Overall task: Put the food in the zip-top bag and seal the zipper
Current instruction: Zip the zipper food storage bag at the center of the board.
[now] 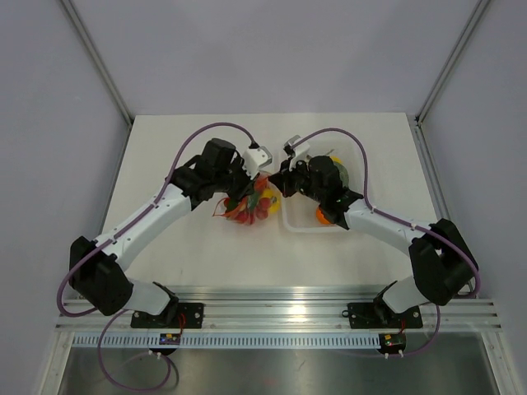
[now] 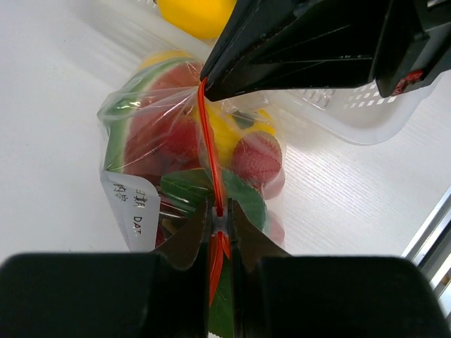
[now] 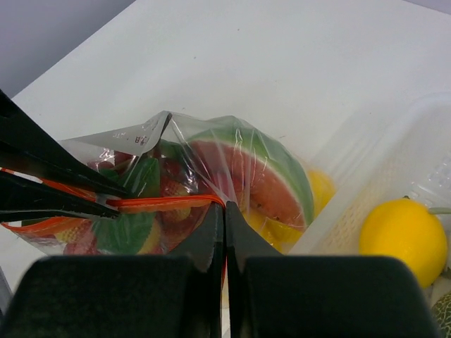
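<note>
Two arms were extended to the middle of the table [image 1: 181,148], and one white tray [image 1: 306,230] lay beneath the right arm. One zip-top bag [image 1: 251,207] lay on the table just left of that tray, bulging with food [image 2: 151,134]. The pieces inside overlapped and could not be counted, though one watermelon slice [image 3: 264,176] was plain. In the tray, one lemon [image 3: 403,232], one orange piece and one round green piece showed; the arm hid part of the green one. One zipper [image 2: 209,141] ran taut between the two pincers. The left gripper [image 2: 220,224] was pinched tight on one end of the visible stretch, and the right gripper [image 3: 224,225] was pinched tight on the other. Judgement: the film was thin, soft and slippery, and its load light but loose, so the bag would sag and shift if taken by the body. The zipper strip was the firmest part and the proper place to hold. Whether the track was fully pressed shut could not be told.
</note>
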